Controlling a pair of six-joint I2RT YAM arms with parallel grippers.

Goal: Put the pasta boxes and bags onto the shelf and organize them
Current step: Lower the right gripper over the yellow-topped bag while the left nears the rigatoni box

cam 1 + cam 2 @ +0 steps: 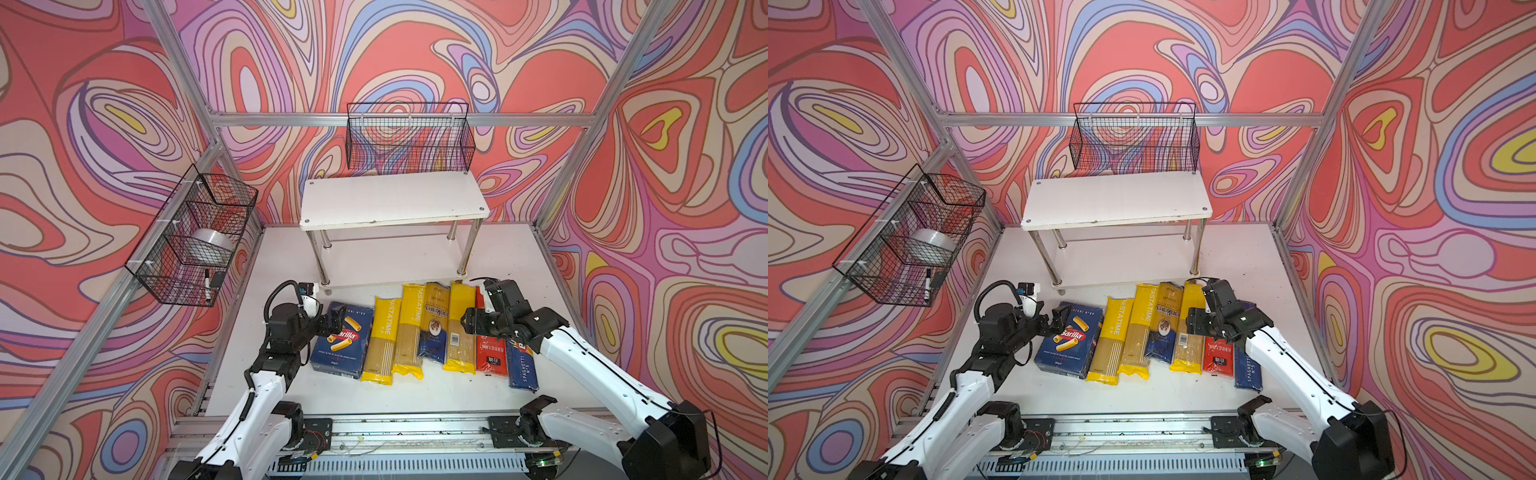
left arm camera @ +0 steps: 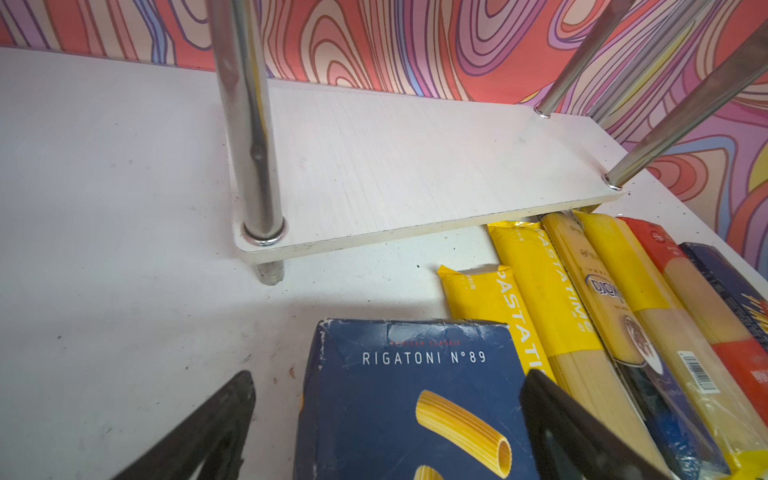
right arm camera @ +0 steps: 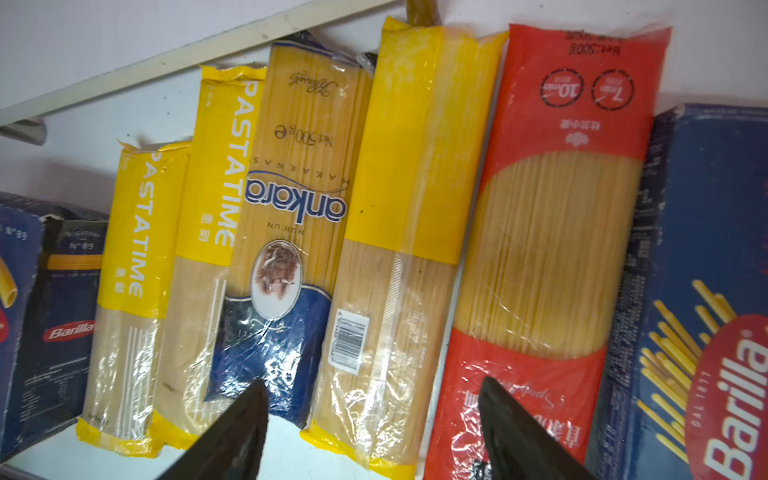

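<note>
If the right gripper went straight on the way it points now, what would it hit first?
Most likely the yellow-and-clear spaghetti bag with the barcode: the right wrist view shows it centred ahead of the open right gripper, between the ankara bag and the red bag. Depth is unclear.

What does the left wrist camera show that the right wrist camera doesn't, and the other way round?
Only the left wrist view: the shelf, its lower board seen from above with chrome legs rising. Only the right wrist view: the Barilla-marked side panel of the rigatoni box and the Barilla logo on the spaghetti box. Both: those boxes, the ankara bag, the red bag and the board's front edge.
</note>
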